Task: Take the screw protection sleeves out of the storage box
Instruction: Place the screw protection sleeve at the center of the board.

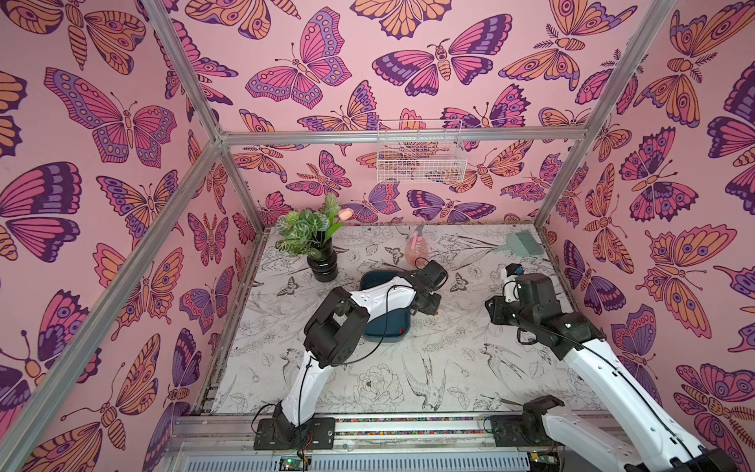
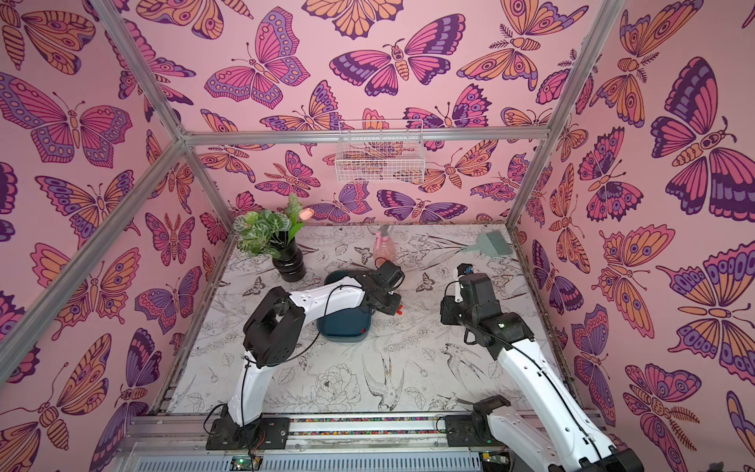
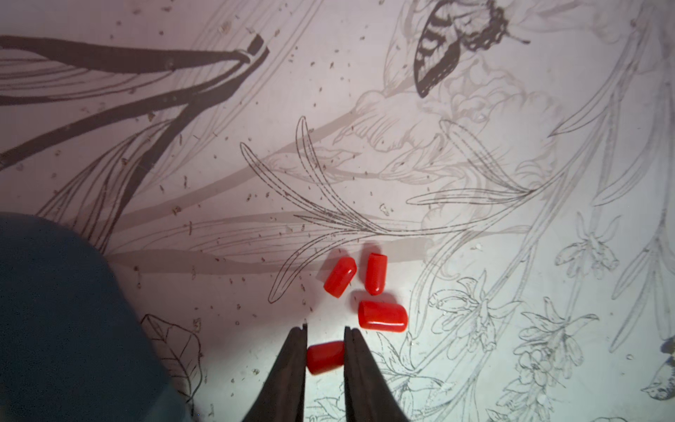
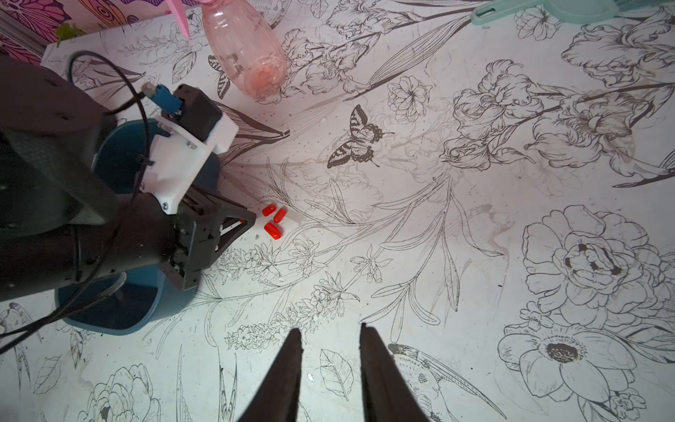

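Note:
My left gripper (image 3: pixel 325 329) is shut on one red-orange screw protection sleeve (image 3: pixel 325 358), pinched crosswise between its dark fingers just above the table. Three more sleeves lie loose on the table ahead of it (image 3: pixel 339 276) (image 3: pixel 375 273) (image 3: pixel 382 316), also visible in the right wrist view (image 4: pixel 273 231). The teal storage box (image 1: pixel 390 329) (image 4: pixel 120 314) sits beside the left gripper, mostly covered by the left arm. In a top view one red sleeve (image 2: pixel 362 330) shows inside the box near its front corner. My right gripper (image 4: pixel 330 329) hangs open over bare table, holding nothing.
A black vase with a plant (image 1: pixel 322 265) stands at the back left. A pink spray bottle (image 1: pixel 416 247) lies behind the box and a teal brush (image 1: pixel 519 243) lies at the back right. A white wire basket (image 1: pixel 421 157) hangs on the back wall.

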`<state>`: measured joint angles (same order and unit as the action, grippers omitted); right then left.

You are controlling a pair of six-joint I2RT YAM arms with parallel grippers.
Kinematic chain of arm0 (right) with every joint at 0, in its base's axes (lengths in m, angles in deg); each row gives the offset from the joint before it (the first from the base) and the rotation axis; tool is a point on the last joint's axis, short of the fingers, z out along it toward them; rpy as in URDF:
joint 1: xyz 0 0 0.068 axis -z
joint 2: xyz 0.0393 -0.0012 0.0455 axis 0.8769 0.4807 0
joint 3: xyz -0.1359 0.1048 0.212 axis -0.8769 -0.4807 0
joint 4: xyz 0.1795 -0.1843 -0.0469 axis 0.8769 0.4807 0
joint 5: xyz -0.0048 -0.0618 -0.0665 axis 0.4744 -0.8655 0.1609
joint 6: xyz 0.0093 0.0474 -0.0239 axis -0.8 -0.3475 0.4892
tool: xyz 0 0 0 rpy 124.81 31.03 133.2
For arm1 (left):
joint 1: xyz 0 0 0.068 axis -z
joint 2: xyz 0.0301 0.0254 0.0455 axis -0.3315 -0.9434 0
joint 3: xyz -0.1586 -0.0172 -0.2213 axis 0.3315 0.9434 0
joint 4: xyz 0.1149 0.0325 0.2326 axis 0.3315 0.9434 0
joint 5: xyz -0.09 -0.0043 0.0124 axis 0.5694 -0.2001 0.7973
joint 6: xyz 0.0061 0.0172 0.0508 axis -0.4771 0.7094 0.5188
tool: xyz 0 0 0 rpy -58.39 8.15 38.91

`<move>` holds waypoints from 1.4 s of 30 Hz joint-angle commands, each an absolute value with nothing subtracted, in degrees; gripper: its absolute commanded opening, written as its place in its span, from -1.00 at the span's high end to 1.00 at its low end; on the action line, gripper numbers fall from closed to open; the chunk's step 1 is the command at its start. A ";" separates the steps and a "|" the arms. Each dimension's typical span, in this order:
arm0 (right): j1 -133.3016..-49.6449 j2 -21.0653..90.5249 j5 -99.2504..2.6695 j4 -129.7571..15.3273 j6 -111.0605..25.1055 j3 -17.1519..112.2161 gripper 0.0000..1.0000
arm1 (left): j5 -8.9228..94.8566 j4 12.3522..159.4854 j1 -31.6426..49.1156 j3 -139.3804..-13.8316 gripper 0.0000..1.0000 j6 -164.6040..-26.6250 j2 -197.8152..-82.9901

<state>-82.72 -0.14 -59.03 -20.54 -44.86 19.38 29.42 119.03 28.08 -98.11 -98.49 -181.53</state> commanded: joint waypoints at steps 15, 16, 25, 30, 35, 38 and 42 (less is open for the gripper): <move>-82.27 -0.85 -58.54 -20.24 -45.09 18.50 0.36 | 28.98 120.56 28.27 -99.26 0.44 -97.73 -184.14; -82.27 -0.95 -58.53 -20.19 -45.19 18.42 0.36 | 28.91 120.57 28.36 -99.23 0.42 -97.74 -184.19; -82.21 -1.23 -58.47 -20.13 -45.18 18.37 0.36 | 29.11 120.69 28.34 -100.14 0.30 -97.97 -183.77; -82.24 -0.87 -58.44 -19.97 -45.09 18.58 0.36 | 29.35 121.07 28.62 -102.33 0.18 -97.67 -181.44; -82.21 0.04 -58.17 -19.62 -44.89 18.98 0.34 | 28.78 122.08 28.97 -105.61 0.12 -96.78 -177.82; -82.22 0.90 -58.25 -19.17 -44.42 19.87 0.32 | 28.67 122.10 29.07 -106.03 0.10 -96.76 -174.83; -82.23 3.36 -56.62 -18.35 -43.65 22.44 0.28 | 26.15 122.36 29.15 -103.55 0.09 -96.88 -168.94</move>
<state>-82.66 2.11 -58.31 -19.71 -44.71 19.42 28.93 121.15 28.91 -104.75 -97.49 -174.55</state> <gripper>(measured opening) 0.354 0.454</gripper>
